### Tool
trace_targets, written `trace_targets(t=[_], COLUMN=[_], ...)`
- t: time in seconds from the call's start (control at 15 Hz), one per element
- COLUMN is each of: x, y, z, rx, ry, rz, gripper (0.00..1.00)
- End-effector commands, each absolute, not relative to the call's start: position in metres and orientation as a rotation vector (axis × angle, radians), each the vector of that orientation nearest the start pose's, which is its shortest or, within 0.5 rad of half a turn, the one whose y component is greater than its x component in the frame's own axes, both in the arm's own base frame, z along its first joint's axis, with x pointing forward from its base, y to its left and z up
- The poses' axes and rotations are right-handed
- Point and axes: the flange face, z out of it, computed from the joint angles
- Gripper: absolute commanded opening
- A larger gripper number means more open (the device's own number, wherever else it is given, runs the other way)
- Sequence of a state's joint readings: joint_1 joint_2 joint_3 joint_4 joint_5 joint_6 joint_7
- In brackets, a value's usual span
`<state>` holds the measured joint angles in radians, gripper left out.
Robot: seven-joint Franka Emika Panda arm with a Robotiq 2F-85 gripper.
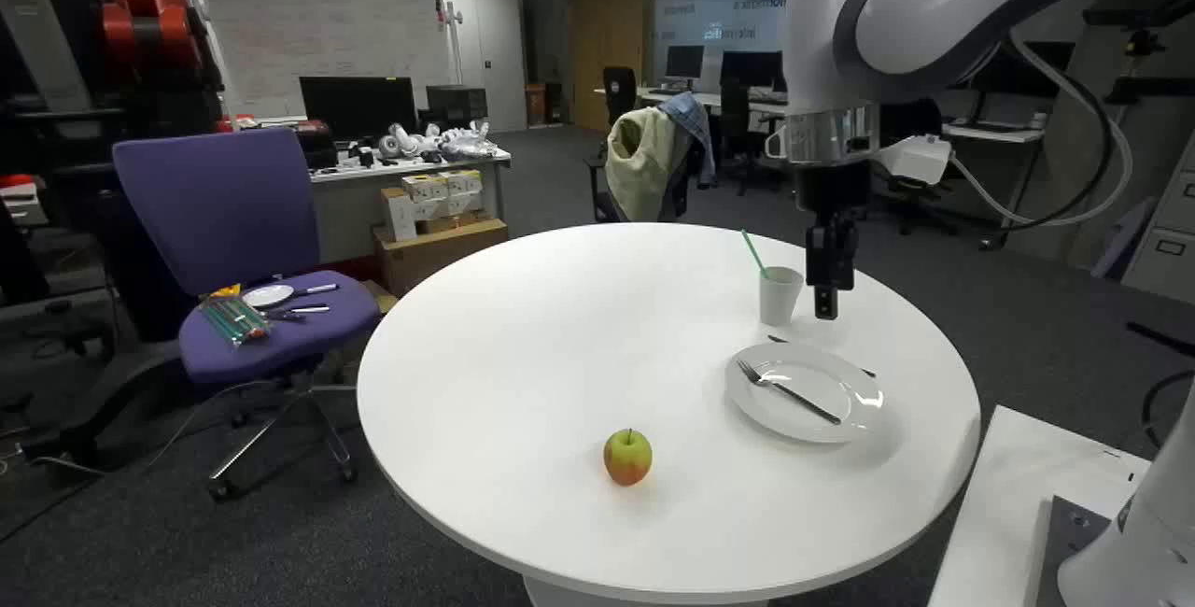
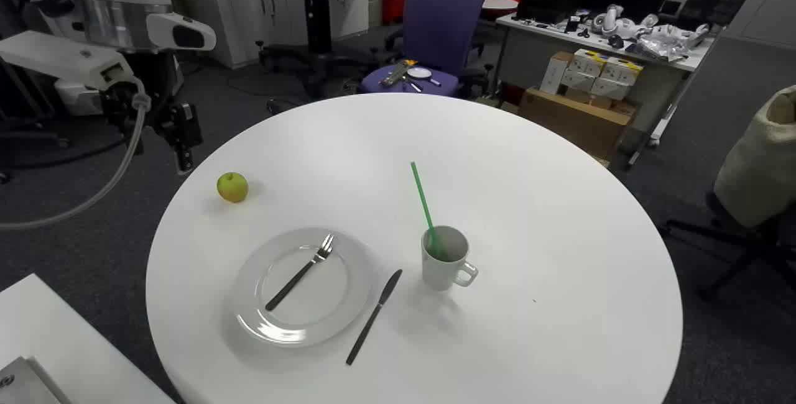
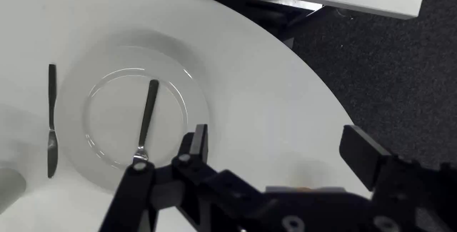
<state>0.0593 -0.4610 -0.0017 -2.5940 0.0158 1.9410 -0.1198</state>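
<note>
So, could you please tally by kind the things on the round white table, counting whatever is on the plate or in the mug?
Crockery: 2 (plate, mug)
Cutlery: 2 (fork, knife)
Straws: 1 (green straw)
Fruit: 1 (apple)
Total: 6

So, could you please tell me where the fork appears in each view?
In an exterior view: fork right of and below centre, tines toward upper left.
In an exterior view: fork left of and below centre, tines toward upper right.
In the wrist view: fork left of centre, tines downward, partly hidden.
Shared landmark: the plate under it.
</note>
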Motion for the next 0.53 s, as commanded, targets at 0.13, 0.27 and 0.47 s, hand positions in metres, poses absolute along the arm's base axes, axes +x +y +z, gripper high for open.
trace_targets(t=[0.13,0.27,0.47], x=[0.368,0.374,0.383], y=[0.022,0.013,-0.012], z=[0.396,0.394,0.39], rx=[-3.095,-3.119,-3.156], ry=[-0.264,-0.285,-0.332], rz=[0.301,0.289,0.304], gripper=[1.0,1.0,1.0])
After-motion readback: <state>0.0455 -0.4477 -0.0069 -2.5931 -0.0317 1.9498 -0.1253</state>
